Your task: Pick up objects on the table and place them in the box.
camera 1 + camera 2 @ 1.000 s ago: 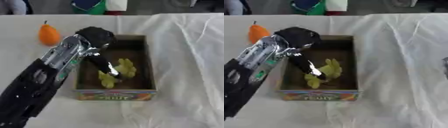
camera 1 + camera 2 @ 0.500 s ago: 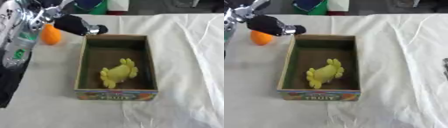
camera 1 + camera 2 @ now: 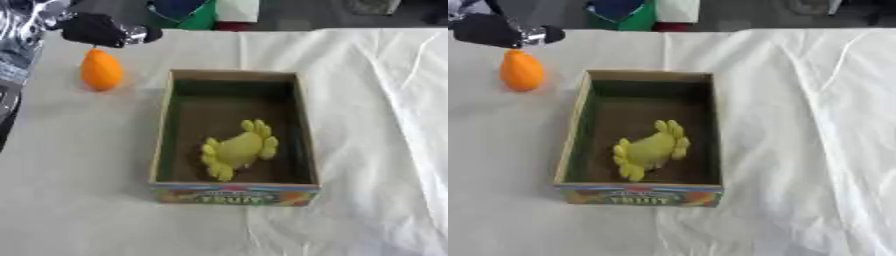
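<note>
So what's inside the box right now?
The box holds one yellow soft toy with lobed ends, lying on the brown floor toward the near end. Nothing else shows inside. The near wall hides a thin strip of floor just behind it.

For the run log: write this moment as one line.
left hand: above orange fruit | yellow item: in box | right hand: unseen

One box (image 3: 233, 192), one yellow toy (image 3: 238, 152), one orange fruit (image 3: 101, 71)
</note>
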Motion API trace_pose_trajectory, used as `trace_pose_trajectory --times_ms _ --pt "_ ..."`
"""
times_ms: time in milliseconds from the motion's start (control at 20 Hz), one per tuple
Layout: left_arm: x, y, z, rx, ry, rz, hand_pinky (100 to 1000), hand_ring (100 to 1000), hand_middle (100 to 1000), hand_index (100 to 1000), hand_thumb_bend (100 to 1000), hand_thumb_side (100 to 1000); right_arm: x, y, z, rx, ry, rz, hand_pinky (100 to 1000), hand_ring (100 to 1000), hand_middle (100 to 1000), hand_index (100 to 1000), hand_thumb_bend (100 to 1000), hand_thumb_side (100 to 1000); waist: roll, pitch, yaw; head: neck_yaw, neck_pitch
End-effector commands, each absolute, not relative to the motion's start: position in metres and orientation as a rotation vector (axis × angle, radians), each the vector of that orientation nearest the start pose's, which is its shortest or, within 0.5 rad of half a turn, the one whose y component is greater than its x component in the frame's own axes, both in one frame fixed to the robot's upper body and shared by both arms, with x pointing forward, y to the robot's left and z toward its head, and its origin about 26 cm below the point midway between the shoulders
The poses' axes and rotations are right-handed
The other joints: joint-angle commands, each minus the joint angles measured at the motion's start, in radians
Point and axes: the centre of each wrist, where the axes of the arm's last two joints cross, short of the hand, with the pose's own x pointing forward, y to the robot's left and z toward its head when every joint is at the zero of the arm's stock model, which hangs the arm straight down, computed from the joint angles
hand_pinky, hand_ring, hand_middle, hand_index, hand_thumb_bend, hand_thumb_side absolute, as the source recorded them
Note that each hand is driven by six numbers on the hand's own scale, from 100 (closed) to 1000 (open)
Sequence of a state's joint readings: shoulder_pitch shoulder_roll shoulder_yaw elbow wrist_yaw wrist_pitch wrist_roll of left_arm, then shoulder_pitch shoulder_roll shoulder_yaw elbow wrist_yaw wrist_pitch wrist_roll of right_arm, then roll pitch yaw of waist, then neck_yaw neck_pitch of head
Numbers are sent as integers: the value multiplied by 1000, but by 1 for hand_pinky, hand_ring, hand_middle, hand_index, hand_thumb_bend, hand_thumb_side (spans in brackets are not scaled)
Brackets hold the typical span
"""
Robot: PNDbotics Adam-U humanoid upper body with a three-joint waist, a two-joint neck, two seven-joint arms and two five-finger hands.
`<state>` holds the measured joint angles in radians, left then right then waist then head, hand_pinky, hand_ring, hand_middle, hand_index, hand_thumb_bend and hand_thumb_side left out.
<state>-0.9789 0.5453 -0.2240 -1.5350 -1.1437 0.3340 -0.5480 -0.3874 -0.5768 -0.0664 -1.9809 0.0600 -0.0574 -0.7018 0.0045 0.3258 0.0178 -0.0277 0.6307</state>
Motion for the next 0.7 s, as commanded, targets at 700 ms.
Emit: trace_pose_trajectory --times_ms 700 --pt "449 267 309 1426 -1222 -985 709 867 838 954 752 889 299 -302 268 1040 3400 301 631 667 546 692 100 599 -7 24 -57 26 -61"
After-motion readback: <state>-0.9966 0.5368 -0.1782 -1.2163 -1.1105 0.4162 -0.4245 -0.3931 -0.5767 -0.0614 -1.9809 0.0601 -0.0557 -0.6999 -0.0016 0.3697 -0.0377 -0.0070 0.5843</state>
